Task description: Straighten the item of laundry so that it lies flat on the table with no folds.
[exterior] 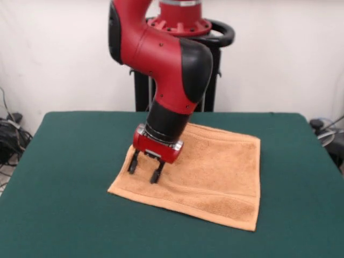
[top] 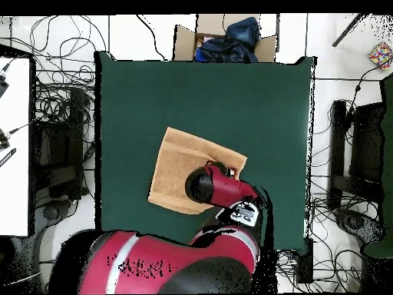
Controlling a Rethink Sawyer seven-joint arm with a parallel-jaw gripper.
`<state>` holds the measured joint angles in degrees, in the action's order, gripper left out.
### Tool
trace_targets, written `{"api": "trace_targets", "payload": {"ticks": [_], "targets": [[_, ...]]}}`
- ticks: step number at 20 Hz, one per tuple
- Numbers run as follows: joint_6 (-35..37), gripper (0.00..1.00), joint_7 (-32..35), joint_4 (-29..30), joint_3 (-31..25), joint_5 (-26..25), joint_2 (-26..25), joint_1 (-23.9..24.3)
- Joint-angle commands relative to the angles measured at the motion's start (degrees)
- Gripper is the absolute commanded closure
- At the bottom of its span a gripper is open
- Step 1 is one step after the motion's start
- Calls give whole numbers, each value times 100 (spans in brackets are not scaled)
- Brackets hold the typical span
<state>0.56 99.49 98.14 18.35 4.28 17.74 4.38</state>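
Observation:
The item of laundry (exterior: 215, 174) is an orange-tan towel spread on the green table (exterior: 64, 161), with border bands along its near edge. It lies mostly flat, with a shallow ridge running across its near half. My gripper (exterior: 144, 171) stands over the towel's left part, its two black fingers (exterior: 132, 163) apart and open, tips at or just above the cloth. From overhead the towel (top: 175, 170) shows left of the arm (top: 219, 188), which hides the gripper and the towel's right corner.
A cardboard box (top: 222, 38) with dark cloth inside sits beyond the table's far edge in the overhead view. Cables (top: 54, 115) lie on the floor around the table. Wide green table top surrounds the towel on all sides.

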Motion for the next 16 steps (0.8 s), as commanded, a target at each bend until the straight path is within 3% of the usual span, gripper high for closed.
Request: {"api": "trace_targets", "payload": {"ticks": [1, 9, 12, 16], "targets": [[574, 0, 439, 526, -1568, -395, 358, 162], [960, 0, 406, 939, -2086, -572, 908, 569], [1042, 0, 533, 1123, -2039, -521, 1221, 534], [1035, 0, 587, 994, -1944, -467, 1082, 490]]}}
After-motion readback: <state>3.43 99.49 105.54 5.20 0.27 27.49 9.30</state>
